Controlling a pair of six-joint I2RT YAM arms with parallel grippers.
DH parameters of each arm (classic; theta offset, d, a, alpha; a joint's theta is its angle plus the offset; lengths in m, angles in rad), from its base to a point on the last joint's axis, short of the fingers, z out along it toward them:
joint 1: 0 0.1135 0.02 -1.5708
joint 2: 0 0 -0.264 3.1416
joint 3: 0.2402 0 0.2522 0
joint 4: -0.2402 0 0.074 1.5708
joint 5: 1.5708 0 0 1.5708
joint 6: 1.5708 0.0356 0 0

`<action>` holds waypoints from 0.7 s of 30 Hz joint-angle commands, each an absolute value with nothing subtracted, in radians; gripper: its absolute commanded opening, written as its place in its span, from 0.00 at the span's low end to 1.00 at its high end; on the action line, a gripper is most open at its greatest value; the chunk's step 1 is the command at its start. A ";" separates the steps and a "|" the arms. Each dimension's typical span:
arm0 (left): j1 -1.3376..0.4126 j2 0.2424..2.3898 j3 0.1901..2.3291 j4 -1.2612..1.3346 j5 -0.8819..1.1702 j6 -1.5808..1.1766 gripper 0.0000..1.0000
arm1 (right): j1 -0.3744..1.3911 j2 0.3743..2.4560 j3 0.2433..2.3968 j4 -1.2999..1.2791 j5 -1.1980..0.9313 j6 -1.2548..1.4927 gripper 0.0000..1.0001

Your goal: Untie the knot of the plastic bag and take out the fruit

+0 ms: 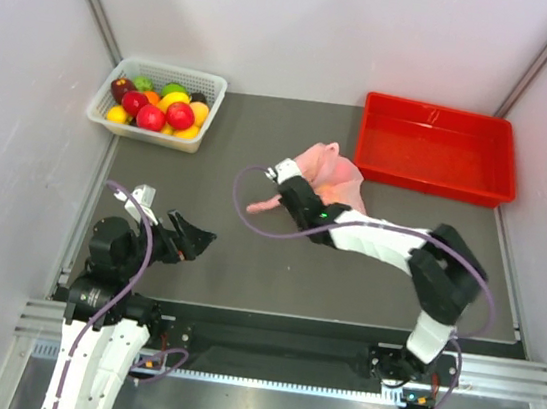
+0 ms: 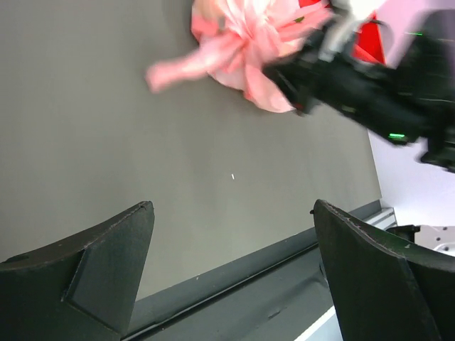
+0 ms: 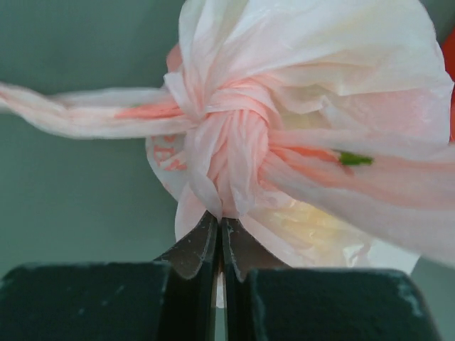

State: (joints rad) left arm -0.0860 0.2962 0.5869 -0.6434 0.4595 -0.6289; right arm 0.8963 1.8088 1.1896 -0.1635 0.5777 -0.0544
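Observation:
The pink plastic bag (image 1: pixel 336 175) lies at the middle of the grey table, tied shut. My right gripper (image 1: pixel 289 183) is at its left side. In the right wrist view the gripper (image 3: pixel 219 217) is shut, its tips pinching the film at the lower edge of the knot (image 3: pixel 231 138). One handle strip (image 3: pixel 78 112) runs left from the knot. Something pale yellow (image 3: pixel 320 229) and orange shows faintly through the film; the fruit is otherwise hidden inside. My left gripper (image 1: pixel 198 240) is open and empty, well left of the bag. In its wrist view (image 2: pixel 231 206) the bag (image 2: pixel 242 42) lies far ahead.
A white basket (image 1: pixel 212 82) with a pile of red, yellow and green fruits stands at the back left. A red tray (image 1: pixel 437 150) stands at the back right, close behind the bag. White walls enclose the table on three sides.

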 commanded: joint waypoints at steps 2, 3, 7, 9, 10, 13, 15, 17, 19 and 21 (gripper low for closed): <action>-0.086 0.294 0.611 -0.600 0.477 -0.646 0.98 | 0.790 1.484 0.999 0.074 0.036 -0.247 0.00; -0.084 0.298 0.604 -0.586 0.479 -0.650 0.98 | 0.760 1.445 0.962 0.107 -0.042 -0.288 0.00; -0.084 0.322 0.574 -0.514 0.501 -0.699 0.98 | 0.739 1.281 0.806 0.158 -0.158 -0.356 0.00; -0.086 0.356 0.562 -0.445 0.529 -0.718 0.98 | 0.738 1.227 0.798 0.123 -0.198 -0.383 0.00; -0.086 0.373 0.558 -0.427 0.544 -0.742 0.98 | 0.738 1.215 0.798 0.074 -0.210 -0.396 0.00; -0.086 0.454 0.555 -0.333 0.584 -0.781 0.99 | 0.738 1.174 0.782 0.019 -0.226 -0.407 0.00; -0.090 0.529 0.564 -0.277 0.603 -0.795 0.99 | 0.738 1.140 0.758 0.003 -0.212 -0.390 0.00; -0.107 0.615 0.580 -0.252 0.600 -0.798 0.99 | 0.739 1.108 0.743 0.003 -0.199 -0.367 0.00; -0.165 0.714 0.613 -0.220 0.568 -0.790 0.99 | 0.747 1.091 0.715 0.003 -0.213 -0.361 0.00; -0.263 0.782 0.656 -0.204 0.493 -0.793 0.99 | 0.773 1.074 0.690 0.005 -0.203 -0.357 0.00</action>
State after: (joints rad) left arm -0.1696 0.6991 0.5774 -0.3298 0.5476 -0.7788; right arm 0.7433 1.1206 0.7143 -0.0093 -0.1699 -0.3634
